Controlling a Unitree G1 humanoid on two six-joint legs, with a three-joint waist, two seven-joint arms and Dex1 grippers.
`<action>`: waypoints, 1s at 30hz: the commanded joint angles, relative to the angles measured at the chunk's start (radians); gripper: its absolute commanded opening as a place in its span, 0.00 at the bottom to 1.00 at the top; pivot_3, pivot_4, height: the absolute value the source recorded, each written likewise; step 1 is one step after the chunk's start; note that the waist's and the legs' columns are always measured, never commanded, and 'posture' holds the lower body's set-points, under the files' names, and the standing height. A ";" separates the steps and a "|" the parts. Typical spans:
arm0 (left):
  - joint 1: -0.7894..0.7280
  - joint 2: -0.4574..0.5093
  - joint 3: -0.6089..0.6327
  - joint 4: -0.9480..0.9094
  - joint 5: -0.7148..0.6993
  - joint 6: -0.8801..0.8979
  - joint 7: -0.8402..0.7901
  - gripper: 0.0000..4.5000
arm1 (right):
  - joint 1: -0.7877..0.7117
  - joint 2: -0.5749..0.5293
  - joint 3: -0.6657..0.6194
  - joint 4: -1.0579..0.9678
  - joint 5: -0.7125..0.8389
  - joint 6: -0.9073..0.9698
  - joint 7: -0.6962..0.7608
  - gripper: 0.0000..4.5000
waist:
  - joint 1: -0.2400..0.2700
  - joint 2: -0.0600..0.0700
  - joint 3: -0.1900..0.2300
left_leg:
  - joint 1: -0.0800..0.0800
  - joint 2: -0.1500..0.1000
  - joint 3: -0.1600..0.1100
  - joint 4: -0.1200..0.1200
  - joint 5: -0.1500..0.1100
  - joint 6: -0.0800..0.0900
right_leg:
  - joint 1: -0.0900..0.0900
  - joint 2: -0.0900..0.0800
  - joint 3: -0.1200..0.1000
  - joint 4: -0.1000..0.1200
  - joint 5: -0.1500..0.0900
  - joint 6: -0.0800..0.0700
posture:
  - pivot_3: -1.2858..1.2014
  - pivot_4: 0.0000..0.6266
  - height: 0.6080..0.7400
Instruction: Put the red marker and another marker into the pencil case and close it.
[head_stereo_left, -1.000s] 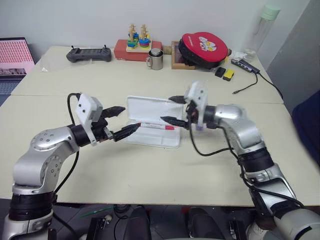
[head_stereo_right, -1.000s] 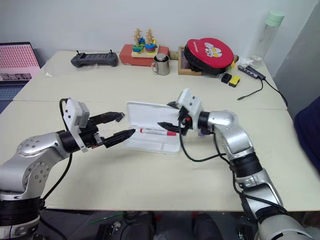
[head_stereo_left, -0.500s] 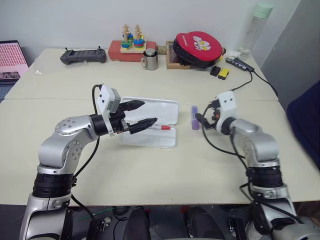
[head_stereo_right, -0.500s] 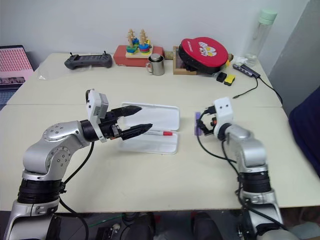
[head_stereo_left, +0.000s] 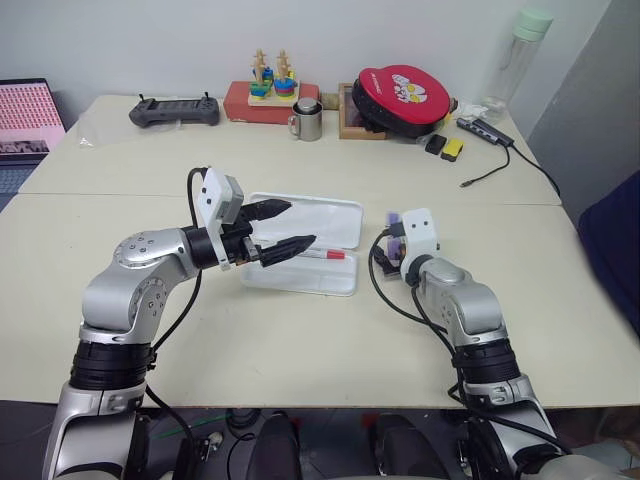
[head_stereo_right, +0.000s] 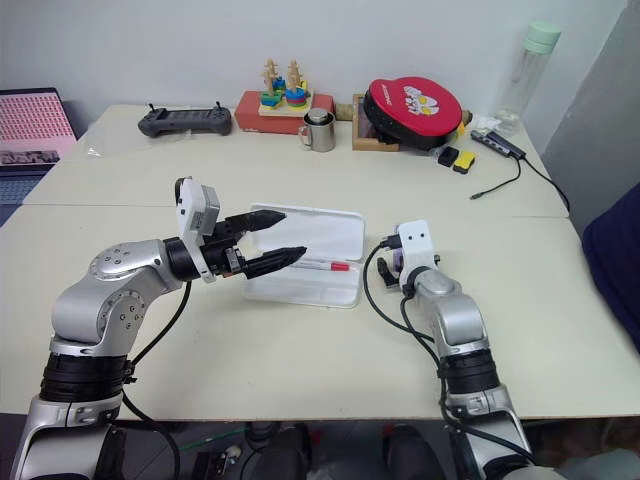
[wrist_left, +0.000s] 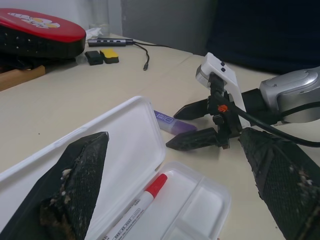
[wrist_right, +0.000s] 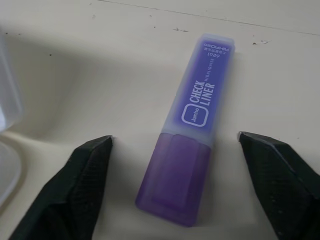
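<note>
Pencil case (head_stereo_left: 310, 250) is lying open at frame centre on the desk (head_stereo_left: 300, 340), the red marker (head_stereo_left: 322, 254) resting inside. Left pincer (head_stereo_left: 285, 228) is hovering released over its left end. Right of it, right pincer (wrist_right: 175, 150) is straddling the purple marker (wrist_right: 192, 125), fingers spread, not touching.

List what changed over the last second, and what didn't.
The right tool left the open white plastic pencil case, dropped to the table and now straddles the purple marker, not gripping. The left tool shifted over the case, open. The red-capped white marker stayed inside.

Silver arms (head_stereo_left: 135, 275) (black cables, fingers)
</note>
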 joint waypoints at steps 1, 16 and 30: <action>-0.006 -0.006 0.013 -0.026 -0.001 -0.023 0.003 1.00 | 0.000 -0.026 -0.032 0.020 -0.012 0.005 -0.014 0.69 | 0.001 0.000 0.000 | 0.000 0.000 0.000 0.000 0.000 0.000 | 0.000 0.000 0.000 0.000 0.000 0.000 | 0.52 0.24 1.00; 0.054 -0.011 0.099 -0.018 -0.057 0.000 0.014 1.00 | -0.104 -0.079 -0.119 -0.146 0.112 -0.282 0.153 0.25 | -0.004 0.002 0.001 | -0.001 0.000 0.001 0.000 0.000 0.000 | -0.001 0.000 0.001 0.000 0.000 0.000 | 0.52 0.24 1.00; 0.309 0.122 0.290 0.013 -0.042 -0.040 0.010 1.00 | -0.216 -0.113 0.370 0.004 0.088 -0.289 0.647 0.25 | -0.015 0.002 0.002 | -0.001 0.001 -0.001 -0.003 0.000 0.000 | -0.003 0.001 -0.001 0.001 0.000 -0.007 | 0.52 0.24 1.00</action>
